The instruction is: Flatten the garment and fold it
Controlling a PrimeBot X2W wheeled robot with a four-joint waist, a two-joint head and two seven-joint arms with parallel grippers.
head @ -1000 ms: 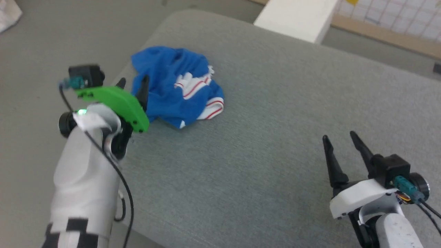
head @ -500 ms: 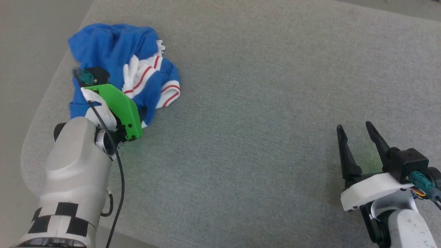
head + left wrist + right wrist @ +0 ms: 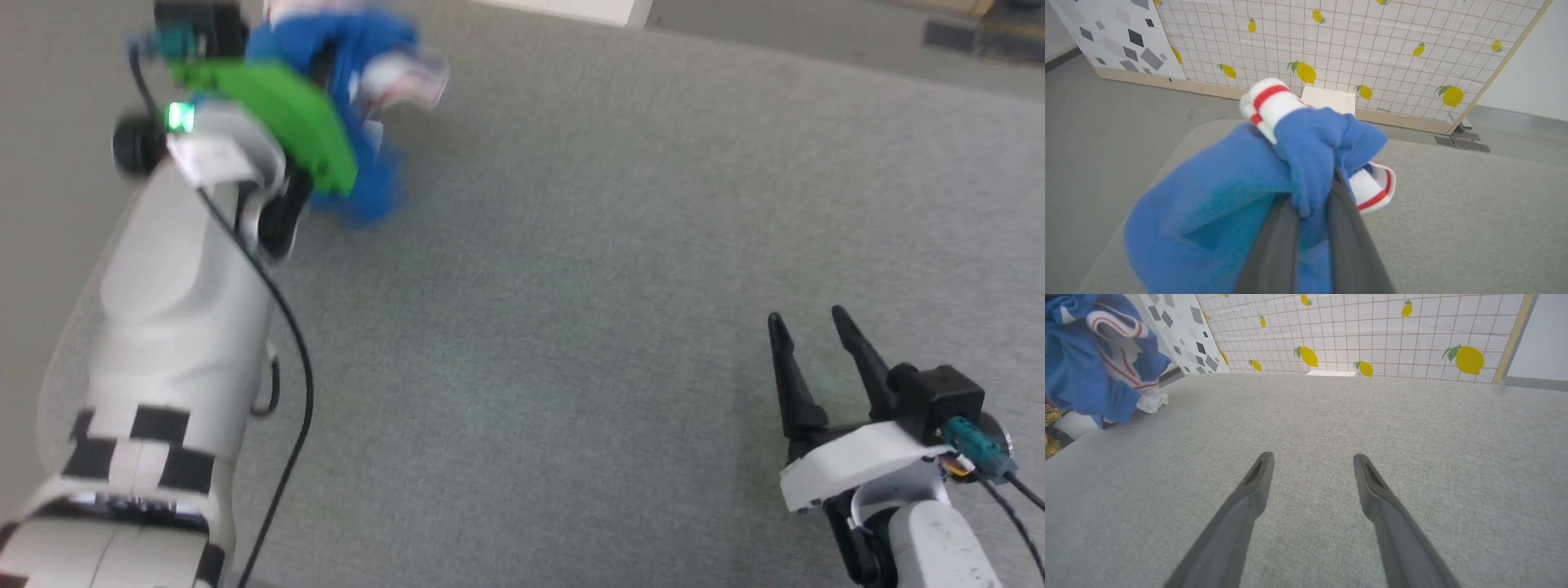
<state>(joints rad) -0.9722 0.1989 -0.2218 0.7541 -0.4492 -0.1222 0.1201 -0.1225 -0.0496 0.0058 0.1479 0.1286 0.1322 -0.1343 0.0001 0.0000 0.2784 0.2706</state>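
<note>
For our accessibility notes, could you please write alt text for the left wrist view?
The left gripper has its jaws shut on a bunched blue garment, with white, red-striped sleeve cuffs poking out. Beneath is a grey fabric surface; behind it, a lemon-print grid screen.

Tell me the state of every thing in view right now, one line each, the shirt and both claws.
left claw: shut on the T-shirt.
T-shirt: crumpled, hanging from the left claw.
right claw: open, empty, above the grey cushion.
</note>
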